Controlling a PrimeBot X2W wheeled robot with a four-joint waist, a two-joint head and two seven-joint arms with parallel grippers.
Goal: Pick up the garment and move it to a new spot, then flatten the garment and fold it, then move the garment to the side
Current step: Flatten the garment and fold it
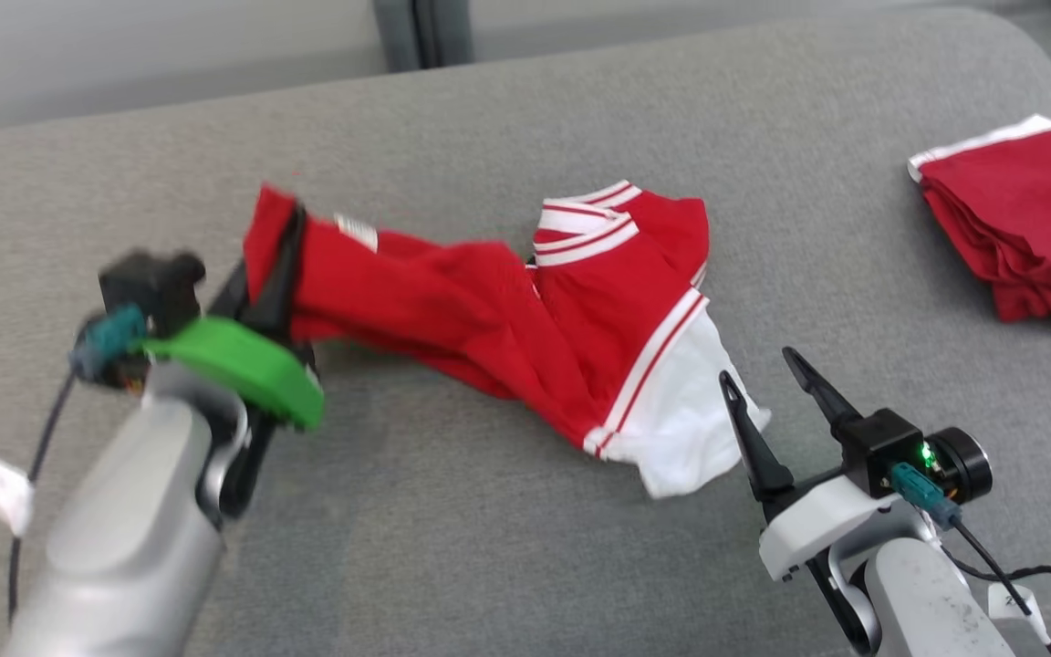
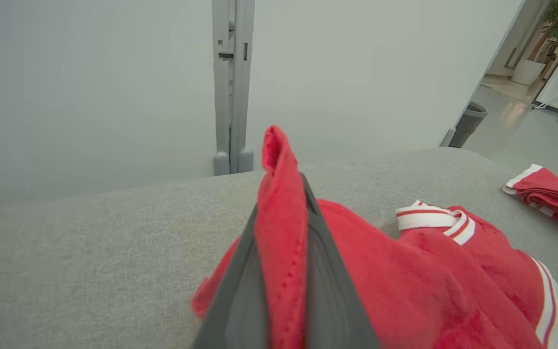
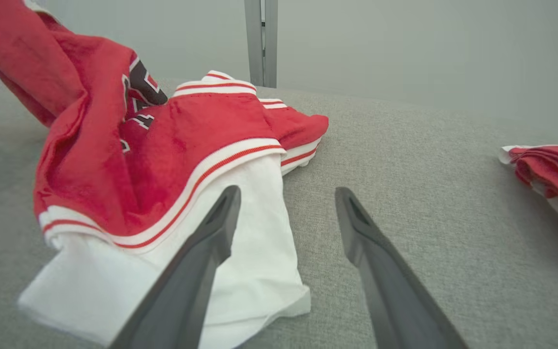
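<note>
The garment is a red jersey with white trim and a white lower part, lying crumpled across the grey cushion. My left gripper is shut on its left end, lifting that edge off the surface; in the left wrist view red cloth is pinched between the two dark fingers. My right gripper stands open just right of the white part. In the right wrist view the left finger lies over the white cloth and the right one over bare cushion.
A second red garment, folded, lies at the cushion's far right edge. The grey cushion has bare room in front and at the left. A grey partition post stands behind the cushion.
</note>
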